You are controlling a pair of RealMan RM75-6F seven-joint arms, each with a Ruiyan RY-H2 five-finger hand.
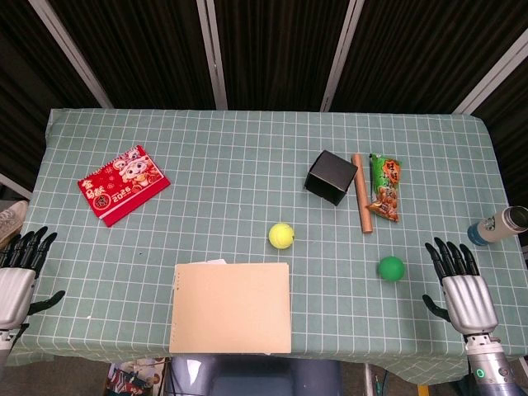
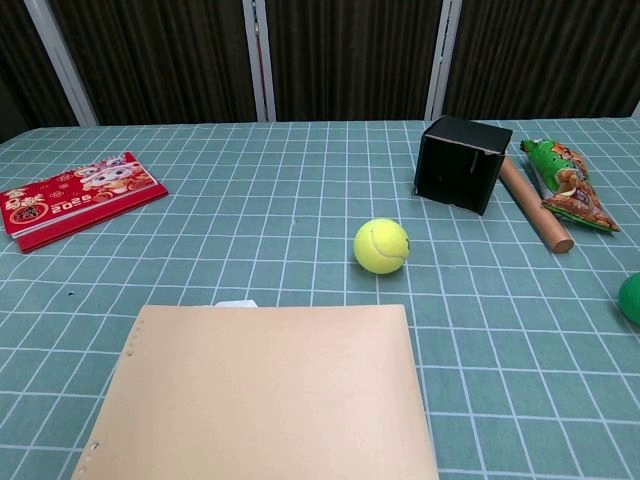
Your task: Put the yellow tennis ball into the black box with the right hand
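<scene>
Fuzzy yellow tennis ball (image 1: 281, 235) on checked cloth, matte black box (image 1: 332, 176) nearby, right hand (image 1: 459, 286) splayed, empty

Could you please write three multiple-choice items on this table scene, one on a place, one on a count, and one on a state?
1. Where does the yellow tennis ball lie?
A. On the tablecloth, between the black box and the tan folder
B. Inside the black box
C. On top of the red booklet

2. How many balls are on the table?
A. One
B. Two
C. Three

3. What is the right hand doing?
A. Holding the yellow ball
B. Pressing on the black box
C. Open, holding nothing, fingers apart

Answers:
1. A: the ball rests on bare cloth, apart from box and folder.
2. B: only the yellow ball and the green ball show.
3. C: the hand is at the table's near right edge with nothing in it.
</scene>
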